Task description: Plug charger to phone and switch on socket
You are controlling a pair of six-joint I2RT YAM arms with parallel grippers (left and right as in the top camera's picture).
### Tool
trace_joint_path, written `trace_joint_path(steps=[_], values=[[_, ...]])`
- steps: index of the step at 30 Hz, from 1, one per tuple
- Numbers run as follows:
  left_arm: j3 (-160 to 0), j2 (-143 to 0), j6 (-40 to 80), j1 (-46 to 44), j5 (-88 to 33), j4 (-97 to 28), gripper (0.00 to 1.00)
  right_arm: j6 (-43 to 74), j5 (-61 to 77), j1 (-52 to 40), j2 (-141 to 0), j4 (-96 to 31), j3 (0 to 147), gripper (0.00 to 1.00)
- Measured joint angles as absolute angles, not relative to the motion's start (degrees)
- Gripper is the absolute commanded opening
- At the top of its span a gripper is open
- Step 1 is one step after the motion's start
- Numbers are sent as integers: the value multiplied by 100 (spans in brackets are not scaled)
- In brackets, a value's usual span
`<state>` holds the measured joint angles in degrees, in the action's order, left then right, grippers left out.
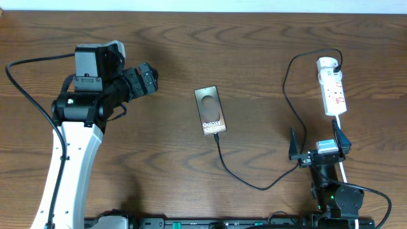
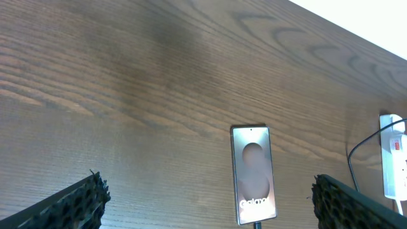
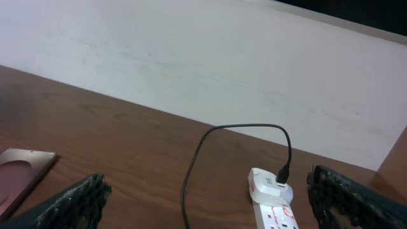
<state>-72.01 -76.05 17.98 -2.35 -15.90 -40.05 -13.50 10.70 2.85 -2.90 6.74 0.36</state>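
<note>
Left gripper [image 1: 150, 77] and right gripper [image 1: 317, 146] are hovering spread wide, empty; charger [image 1: 251, 184] is running from socket [image 1: 333, 89] to phone [image 1: 210, 111] on tabletop [image 1: 191, 44].

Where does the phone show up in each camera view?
Overhead: the phone lies near the middle of the picture.
Left wrist: lower centre-right, its bottom edge just in view.
Right wrist: only a corner, at the lower left edge.
Shared landmark: the white socket, to the phone's right in every view.
</note>
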Motion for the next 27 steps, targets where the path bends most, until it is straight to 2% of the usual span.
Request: trace_joint_path(steps=[19,27], values=[[-7201,-7605,1798,-235,-1590,-4005,100,-1350,1090,285,-290,655,36,99],[-7201,-7605,1798,-235,-1590,-4005,100,-1350,1131,285,-283,-126,36,99]])
